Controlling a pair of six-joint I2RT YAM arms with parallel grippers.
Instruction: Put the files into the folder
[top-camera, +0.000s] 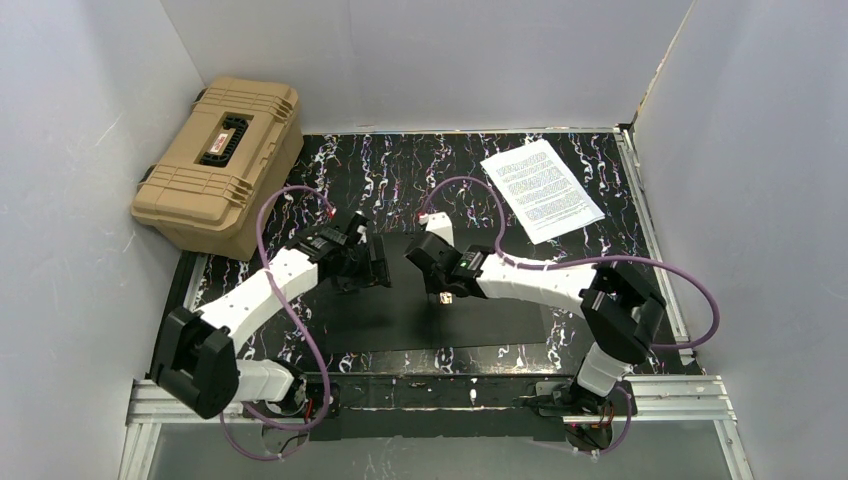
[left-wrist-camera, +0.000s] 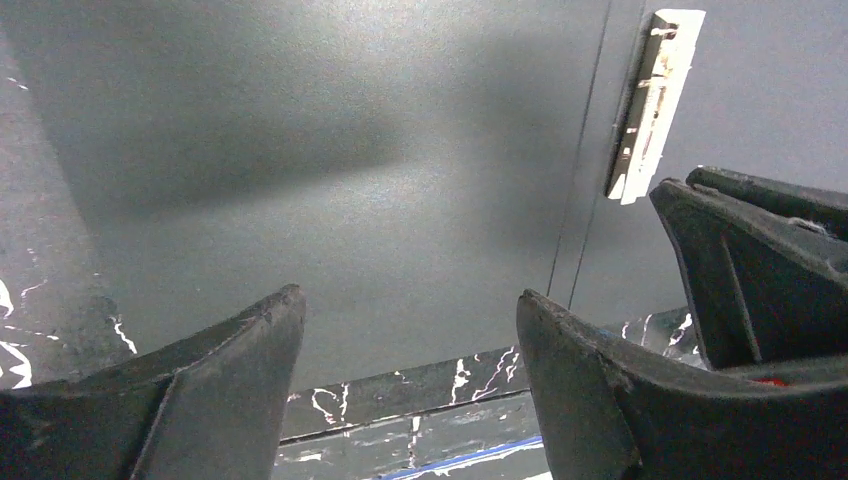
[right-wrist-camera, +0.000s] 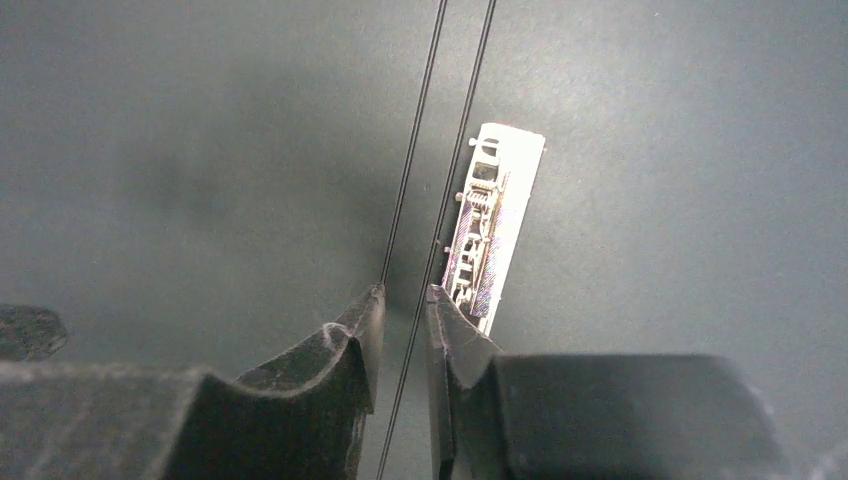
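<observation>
Top external view: the folder lay open at the centre of the table, black inside up, ready for loading. Over its 9 o'clock half the left gripper hovered with jaws wide and nothing between them. The right gripper sat over the spine creases beside the metal clip, jaws almost shut with a slim gap and nothing visibly pinched; couldn't tell if the tips touched. My read: both arms were tending the cover, pickup not begun. The files lay at 1 o'clock, their lower corner right at the folder's upper right corner. The tan case sat at 10 o'clock, out of the way.
</observation>
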